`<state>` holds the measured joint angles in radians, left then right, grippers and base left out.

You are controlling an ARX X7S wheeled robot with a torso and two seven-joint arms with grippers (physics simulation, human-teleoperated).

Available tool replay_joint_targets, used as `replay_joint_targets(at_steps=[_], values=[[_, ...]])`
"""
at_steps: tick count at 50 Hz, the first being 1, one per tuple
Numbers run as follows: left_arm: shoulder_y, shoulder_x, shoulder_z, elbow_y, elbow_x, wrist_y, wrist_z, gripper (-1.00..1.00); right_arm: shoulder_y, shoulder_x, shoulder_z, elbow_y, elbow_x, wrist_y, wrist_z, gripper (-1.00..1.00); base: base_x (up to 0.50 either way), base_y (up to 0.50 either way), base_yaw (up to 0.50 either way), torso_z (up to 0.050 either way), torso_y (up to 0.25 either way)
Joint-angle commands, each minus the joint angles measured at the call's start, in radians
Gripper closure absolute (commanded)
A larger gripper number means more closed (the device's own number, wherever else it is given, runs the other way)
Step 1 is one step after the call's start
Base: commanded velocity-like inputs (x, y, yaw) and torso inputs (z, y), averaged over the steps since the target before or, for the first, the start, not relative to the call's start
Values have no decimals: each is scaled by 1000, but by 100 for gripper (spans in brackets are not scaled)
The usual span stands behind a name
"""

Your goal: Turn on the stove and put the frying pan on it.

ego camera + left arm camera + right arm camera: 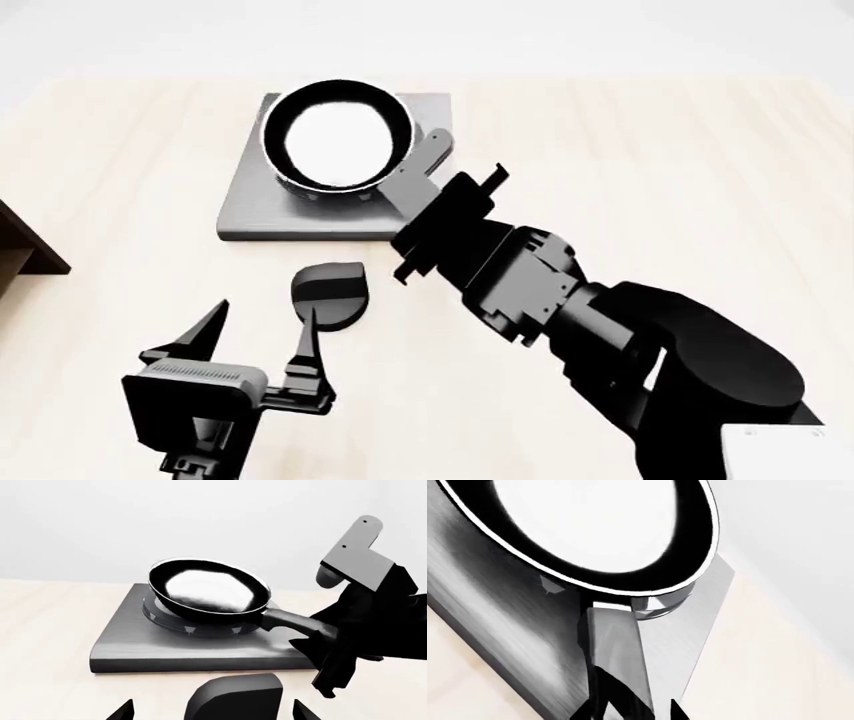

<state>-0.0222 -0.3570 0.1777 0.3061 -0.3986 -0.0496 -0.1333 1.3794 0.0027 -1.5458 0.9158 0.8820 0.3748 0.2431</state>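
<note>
Nearest the head cam: left gripper [260, 340], low in view, jaws spread wide w/ nothing between, hovering over pale wooden table [694, 170]. Just ahead of its fingertips, small black round knob [330, 295] lying on table, apart from the slab. Same knob large at bottom edge of left wrist view [233, 696].

Beyond knob: stove [254, 205], flat square grey slab, brushed-looking top, round burner [200, 627] of concentric rings peeking from under pan.

Frying pan [339, 136] on burner, over slab's far part in head view. Shallow, round, black rim, glossy inside reflecting a pale, nearly white patch. Seems tilted a bit in left wrist view; can't tell if sitting flat. Long black handle [297, 622] running toward robot's right.

Right gripper [424, 185] clamped narrow on handle, fingers [617, 650] either side per right wrist view. Handle's end hidden by gripper.

Dark brown corner [24, 250] at head view's left edge.
</note>
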Motion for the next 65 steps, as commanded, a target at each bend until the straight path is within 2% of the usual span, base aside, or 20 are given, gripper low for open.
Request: replay_joint_targets(at_steps=[1, 18, 25, 44, 55, 65], values=[[-1, -2, 1, -1, -4, 1, -3, -100, 2, -3, 14, -2, -48, 5, 14, -100, 0, 0, 0, 0, 0], [-6, -10, -2, 4, -14, -3, -7, -100, 15, -3, 17, 11, -4, 12, -3, -100, 0, 0, 0, 0, 0], [-3, -10, 1, 4, -11, 1, -10, -100, 38, -3, 22, 31, 232, 31, -144, -100, 0, 0, 0, 0, 0], [-1, -13, 4, 4, -12, 6, -15, -100, 63, -3, 7, 27, 263, 7, -156, -100, 0, 0, 0, 0, 0], [-3, -14, 10, 12, -8, 0, -25, -100, 107, 0, 16, 17, 235, -79, -119, -100, 0, 0, 0, 0, 0], [-6, -19, 15, 30, -5, -13, -35, -100, 141, 181, 37, -344, 264, -44, 35, -100, 0, 0, 0, 0, 0]])
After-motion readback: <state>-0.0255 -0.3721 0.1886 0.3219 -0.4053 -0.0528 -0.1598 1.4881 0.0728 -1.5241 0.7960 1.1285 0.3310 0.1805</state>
